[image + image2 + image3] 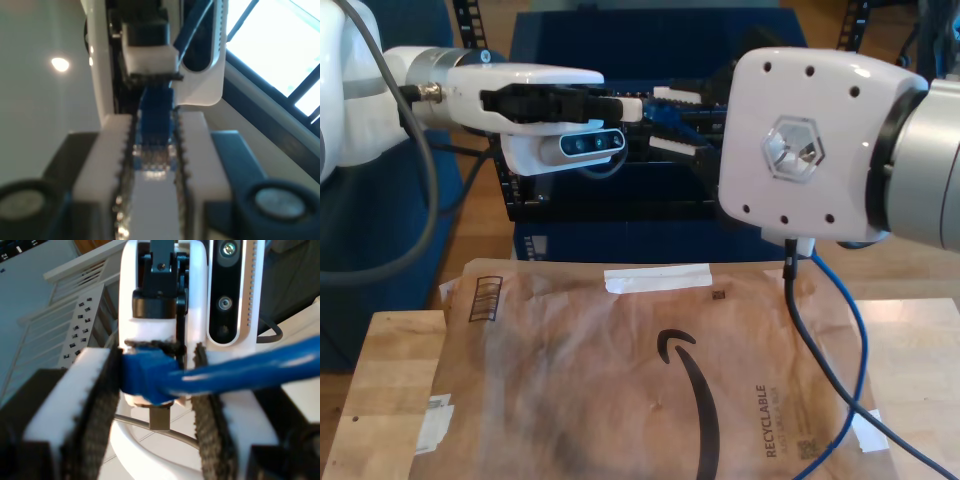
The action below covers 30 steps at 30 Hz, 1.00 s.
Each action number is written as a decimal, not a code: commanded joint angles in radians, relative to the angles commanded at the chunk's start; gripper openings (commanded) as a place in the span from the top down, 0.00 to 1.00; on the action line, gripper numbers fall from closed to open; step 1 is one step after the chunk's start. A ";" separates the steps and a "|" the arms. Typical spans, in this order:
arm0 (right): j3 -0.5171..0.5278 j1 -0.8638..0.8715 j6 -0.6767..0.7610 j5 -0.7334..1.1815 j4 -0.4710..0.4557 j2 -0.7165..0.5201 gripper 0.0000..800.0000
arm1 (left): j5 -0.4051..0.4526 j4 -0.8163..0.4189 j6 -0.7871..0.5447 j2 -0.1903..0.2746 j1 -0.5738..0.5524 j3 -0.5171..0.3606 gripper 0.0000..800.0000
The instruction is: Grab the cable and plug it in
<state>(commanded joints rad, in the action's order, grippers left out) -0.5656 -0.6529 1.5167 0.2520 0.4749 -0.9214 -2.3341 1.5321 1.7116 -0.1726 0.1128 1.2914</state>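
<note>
In the first wrist view, my first gripper (152, 150) is clamped on the translucent-blue plug end of the thin bright blue cable (155, 120). The plug sits between the white toothed fingers (197, 150), pointing back toward this gripper's palm, with the other arm's white gripper close ahead.

In the second wrist view, my second gripper (157, 380) has its padded fingers (100, 390) apart around the cable (150, 375). One pad touches the plug boot, while the cord runs out past the other.

In the exterior view, the two grippers meet high above a brown paper mailer (640, 390) lying on a light wooden table (390, 390). The cable (860, 360) hangs down at the exterior view's right.
</note>
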 joint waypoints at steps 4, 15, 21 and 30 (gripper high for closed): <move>0.002 0.000 0.002 -0.008 0.000 0.000 0.82 | 0.000 0.000 0.000 0.000 -0.002 0.000 0.99; 0.006 -0.008 0.012 -0.014 0.003 0.000 0.99 | -0.005 0.005 0.002 0.000 -0.005 -0.020 0.32; 0.006 -0.009 0.014 -0.014 0.005 0.000 0.99 | -0.003 0.003 0.005 0.003 -0.003 -0.012 0.13; -0.009 0.015 0.040 -0.012 0.002 0.025 0.99 | 0.114 -0.003 0.014 0.041 0.041 0.006 0.01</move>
<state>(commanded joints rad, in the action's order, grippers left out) -0.5748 -0.6375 1.5566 0.2397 0.4764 -0.8968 -2.2206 1.5290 1.7254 -0.1312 0.1542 1.2975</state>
